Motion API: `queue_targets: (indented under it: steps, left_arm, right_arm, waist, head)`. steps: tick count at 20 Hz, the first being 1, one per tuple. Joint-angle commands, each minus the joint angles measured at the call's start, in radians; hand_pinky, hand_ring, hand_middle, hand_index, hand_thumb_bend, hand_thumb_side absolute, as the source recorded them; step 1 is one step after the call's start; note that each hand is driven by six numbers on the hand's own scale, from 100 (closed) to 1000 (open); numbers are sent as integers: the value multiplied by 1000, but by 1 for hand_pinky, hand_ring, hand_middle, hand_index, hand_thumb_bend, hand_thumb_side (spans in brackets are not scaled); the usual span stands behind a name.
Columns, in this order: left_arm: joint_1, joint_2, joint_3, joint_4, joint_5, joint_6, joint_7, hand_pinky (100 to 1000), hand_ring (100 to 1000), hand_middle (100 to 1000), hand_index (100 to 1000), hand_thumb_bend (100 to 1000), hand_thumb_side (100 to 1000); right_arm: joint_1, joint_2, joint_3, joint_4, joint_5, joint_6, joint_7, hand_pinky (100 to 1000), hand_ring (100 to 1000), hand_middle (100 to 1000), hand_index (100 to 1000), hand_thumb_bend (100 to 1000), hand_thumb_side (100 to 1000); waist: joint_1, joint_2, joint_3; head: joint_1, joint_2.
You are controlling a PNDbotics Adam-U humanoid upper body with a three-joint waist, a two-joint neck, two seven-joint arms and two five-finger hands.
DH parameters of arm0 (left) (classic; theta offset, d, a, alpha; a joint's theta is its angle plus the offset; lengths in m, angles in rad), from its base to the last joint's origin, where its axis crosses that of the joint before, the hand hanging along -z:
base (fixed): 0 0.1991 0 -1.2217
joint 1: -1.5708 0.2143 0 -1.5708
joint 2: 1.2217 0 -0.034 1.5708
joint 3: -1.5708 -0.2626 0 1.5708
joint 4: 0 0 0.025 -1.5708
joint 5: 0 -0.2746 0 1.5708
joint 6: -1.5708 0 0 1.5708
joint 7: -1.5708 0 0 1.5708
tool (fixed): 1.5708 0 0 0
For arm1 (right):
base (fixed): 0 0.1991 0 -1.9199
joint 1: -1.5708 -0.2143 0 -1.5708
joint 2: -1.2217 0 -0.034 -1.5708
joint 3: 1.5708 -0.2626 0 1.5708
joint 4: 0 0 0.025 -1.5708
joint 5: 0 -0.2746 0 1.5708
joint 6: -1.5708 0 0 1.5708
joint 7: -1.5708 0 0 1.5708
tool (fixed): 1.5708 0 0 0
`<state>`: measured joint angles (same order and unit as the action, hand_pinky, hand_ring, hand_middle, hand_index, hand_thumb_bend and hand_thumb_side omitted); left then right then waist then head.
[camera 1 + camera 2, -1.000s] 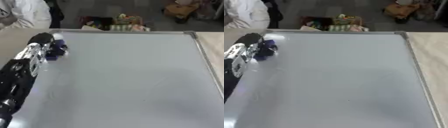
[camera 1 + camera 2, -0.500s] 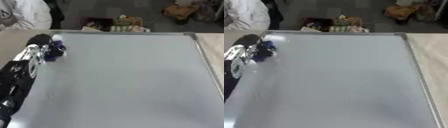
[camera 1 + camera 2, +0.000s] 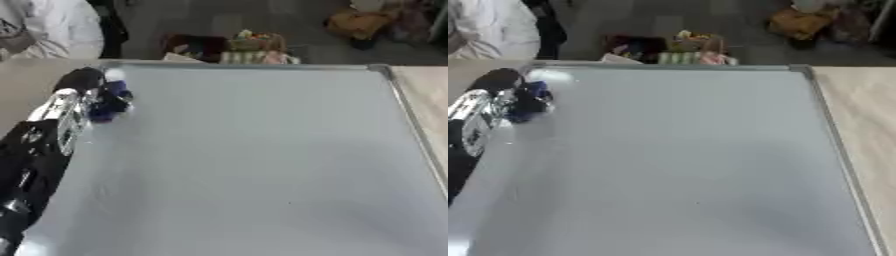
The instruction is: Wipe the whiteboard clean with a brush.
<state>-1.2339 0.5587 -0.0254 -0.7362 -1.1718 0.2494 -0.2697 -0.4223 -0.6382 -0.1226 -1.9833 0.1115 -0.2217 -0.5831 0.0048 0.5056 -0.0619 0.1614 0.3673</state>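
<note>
— Where do we see our left hand [image 3: 502,87]?
— Near the whiteboard's [image 3: 675,160] far left corner, fingers curled round a blue brush [image 3: 528,102] that rests on the board.
— And the right side?
— The board's metal edge, then the wooden desk [image 3: 866,125] beside it.

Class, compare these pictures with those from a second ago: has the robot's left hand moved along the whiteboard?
No. The left hand with the blue brush has stayed by the far top frame of the whiteboard, near its top-left corner.
</note>
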Motion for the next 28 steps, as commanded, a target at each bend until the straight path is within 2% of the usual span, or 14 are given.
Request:
queue_targets:
  steps: [1,9,19,28]
  left_arm:
    - [-13,-34,-28,-9,19,-30,-10,335,458,389,479,100,674]
    - [-34,-83,-70,-36,23,-79,-37,335,459,390,480,100,679]
    - [-40,-110,-100,-53,27,-119,-58,329,459,390,480,100,680]
    - [-37,-106,-92,-47,10,-111,-60,327,461,393,482,100,678]
  right_arm:
    - [-9,-17,-11,-17,-2,1,1,839,799,788,869,100,1000]
    - [-12,-15,-10,-17,-4,2,2,839,799,787,869,100,1000]
    - [-15,-13,-10,-17,-8,2,2,839,798,786,869,100,1000]
    - [-17,-15,-9,-17,-8,3,4,839,798,785,869,100,1000]
  waist:
    - [-4,-17,-8]
    - [-4,-19,-14]
    - [-4,-21,-14]
    - [-3,-22,-10]
  head:
    - [3,-12]
    - [10,-10]
    - [10,1]
    - [10,-1]
